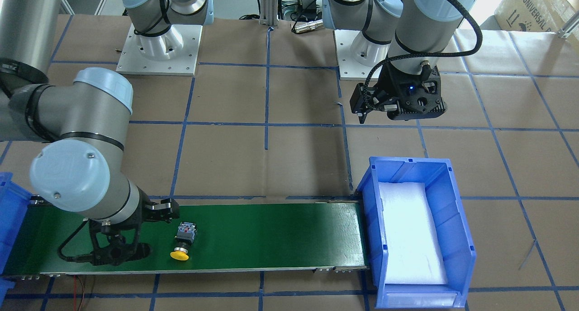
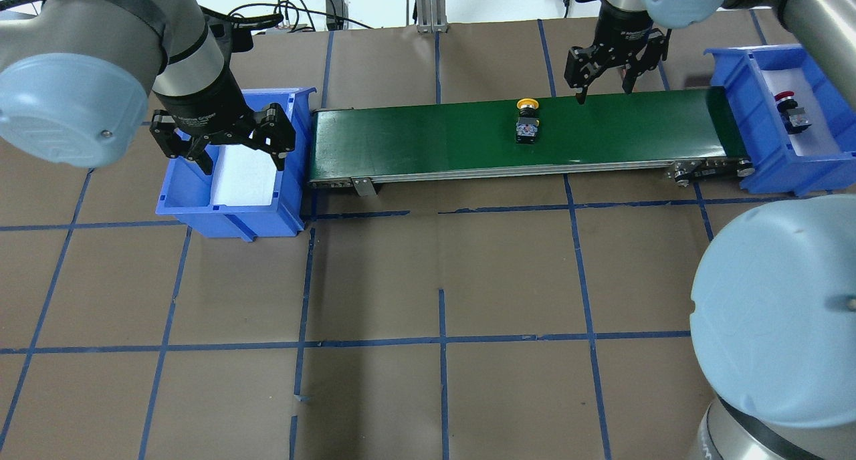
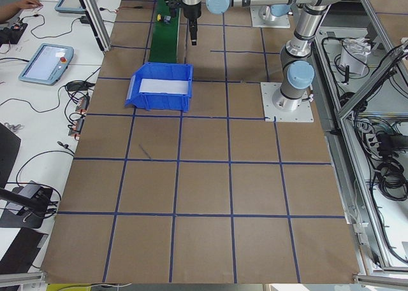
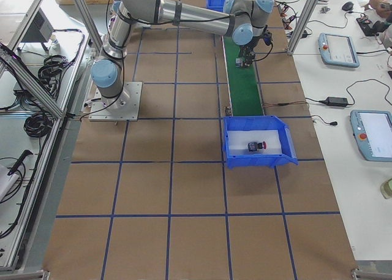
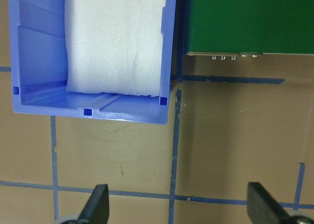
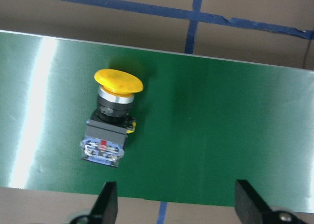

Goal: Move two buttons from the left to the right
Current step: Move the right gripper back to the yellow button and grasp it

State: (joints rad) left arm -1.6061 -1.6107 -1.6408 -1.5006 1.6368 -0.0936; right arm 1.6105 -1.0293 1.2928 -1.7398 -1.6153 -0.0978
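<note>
**A:** Biggest first. Surface?

**B:** Brown paper-covered table (image 2: 468, 279) with a blue tape grid. A long green conveyor belt (image 2: 435, 139) runs across it. Everything else is logged against that belt.

**A:** Belt ends?

**B:** A blue plastic bin with white foam liner (image 2: 227, 216) butts against the belt's left end. A second blue plastic bin (image 2: 782, 172) sits at the belt's right end.

**A:** Claws?

**B:** Left claw (image 5: 179, 207) hangs high near the belt's left end, on the robot's side of that bin. Its fingers are spread wide and hold nothing. Right claw (image 6: 177, 202) hangs over the belt toward its right end, fingers likewise spread and gripping nothing.

**A:** Buttons?

**B:** Yellow mushroom-cap push-button (image 2: 526, 120) on a black-grey block lies on its side on the belt, right of mid-length. Its cap points to the belt's far edge. It is just left of the right claw, not touching. Red-capped push-button (image 2: 792, 112) lies on the foam in the right-end bin.
</note>
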